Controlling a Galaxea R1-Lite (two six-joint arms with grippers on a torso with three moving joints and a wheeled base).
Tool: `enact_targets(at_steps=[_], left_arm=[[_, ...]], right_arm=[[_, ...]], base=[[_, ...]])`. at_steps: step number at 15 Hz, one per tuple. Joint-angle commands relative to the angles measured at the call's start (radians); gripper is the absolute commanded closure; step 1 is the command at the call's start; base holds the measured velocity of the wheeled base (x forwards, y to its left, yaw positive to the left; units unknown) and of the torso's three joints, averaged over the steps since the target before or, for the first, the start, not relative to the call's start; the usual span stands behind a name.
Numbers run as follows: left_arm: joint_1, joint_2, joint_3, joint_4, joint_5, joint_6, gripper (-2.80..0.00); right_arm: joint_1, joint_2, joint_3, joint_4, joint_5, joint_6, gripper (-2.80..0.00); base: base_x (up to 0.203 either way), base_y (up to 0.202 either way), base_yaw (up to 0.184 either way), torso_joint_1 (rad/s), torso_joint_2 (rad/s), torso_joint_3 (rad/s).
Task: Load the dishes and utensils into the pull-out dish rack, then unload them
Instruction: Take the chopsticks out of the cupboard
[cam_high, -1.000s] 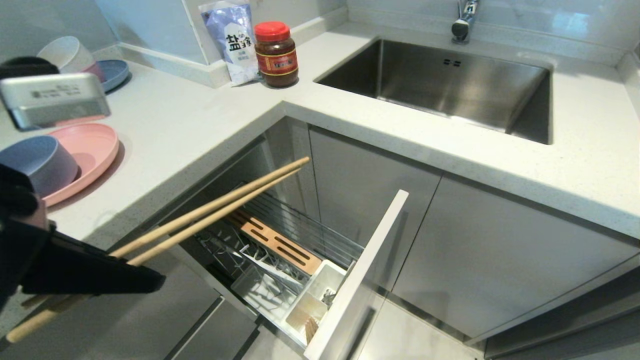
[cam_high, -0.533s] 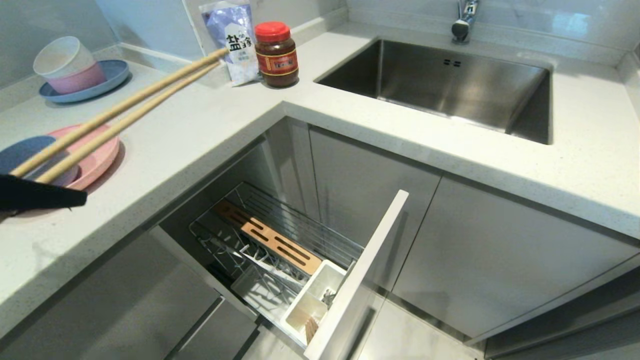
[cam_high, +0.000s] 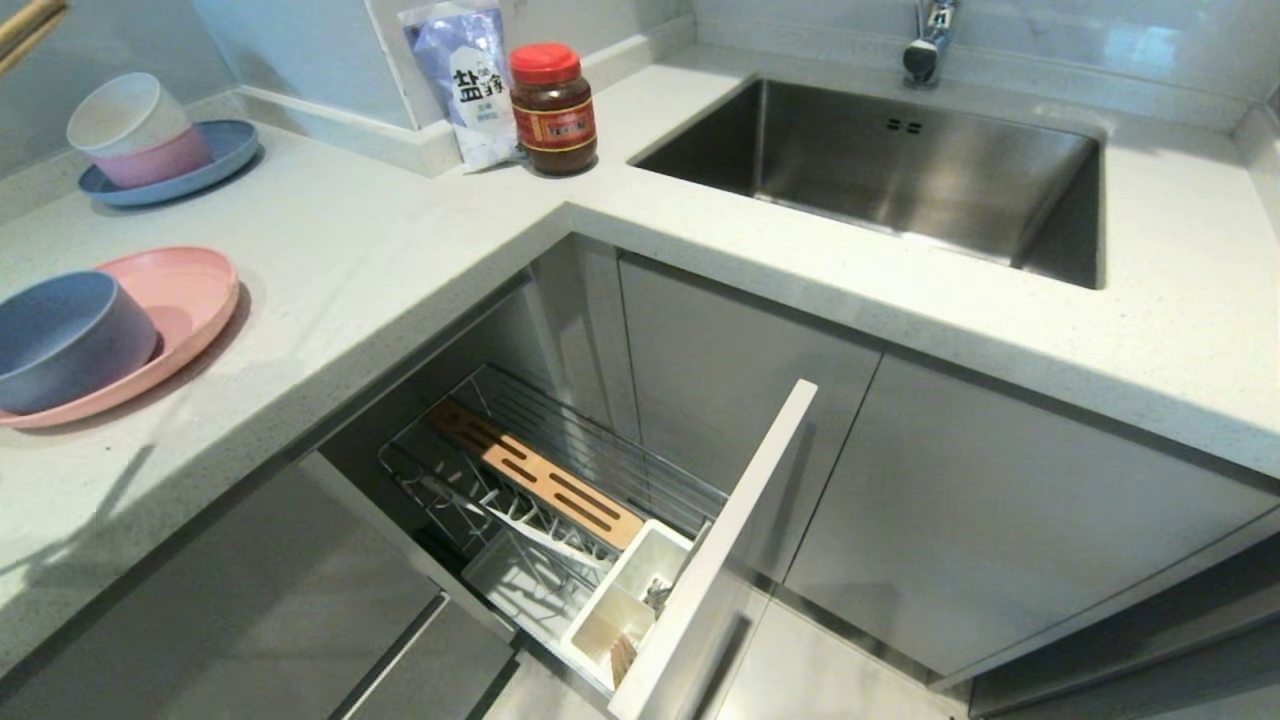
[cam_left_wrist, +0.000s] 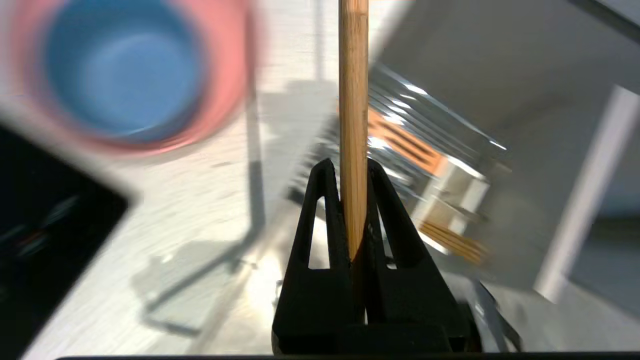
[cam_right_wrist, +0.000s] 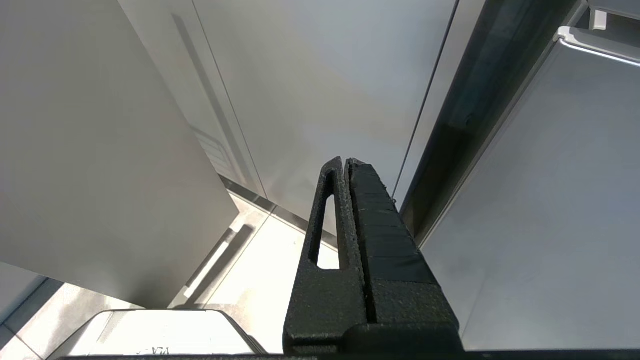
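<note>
the left gripper has its jaws closed on the chopsticks, which stick out straight beyond the fingertips; in the head view only their tips show at the top left corner. the blue-grey bowl sits on the pink plate on the worktop. the pull-out dish rack is drawn out below the worktop, with its wooden board and white cutlery cup. the right gripper hangs beside the cabinet doors, jaws pressed together and holding nothing.
</note>
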Motion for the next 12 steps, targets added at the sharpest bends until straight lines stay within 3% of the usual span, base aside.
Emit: enact_targets(at_steps=[1,3,6,8,12], left_arm=[[0.230,-0.029,0.033,-0.003,0.000,0.012,0.00],[0.404,-0.041,0.072,-0.008,-0.003,0.016,0.00],[0.528,-0.058,0.144,-0.007,0.002,0.015,0.00],[0.603,-0.058,0.194,-0.005,0.002,0.015,0.00],[0.667,-0.029,0.255,-0.005,0.002,-0.009,0.00]], right_arm=[[0.000,-0.004,0.002,0.001,0.000,0.000,0.00],[0.001,-0.004,0.002,0.001,0.000,0.000,0.00],[0.001,-0.004,0.002,-0.001,0.000,0.000,0.00],[0.001,-0.004,0.002,0.000,0.000,0.000,0.00],[0.001,-0.003,0.002,0.000,0.000,0.000,0.00]], base=[[0.000,0.000,0.000,0.000,0.00,0.000],[0.000,0.000,0.000,0.000,0.00,0.000],[0.000,0.000,0.000,0.000,0.00,0.000],[0.000,0.000,0.000,0.000,0.00,0.000],[0.000,0.000,0.000,0.000,0.00,0.000]])
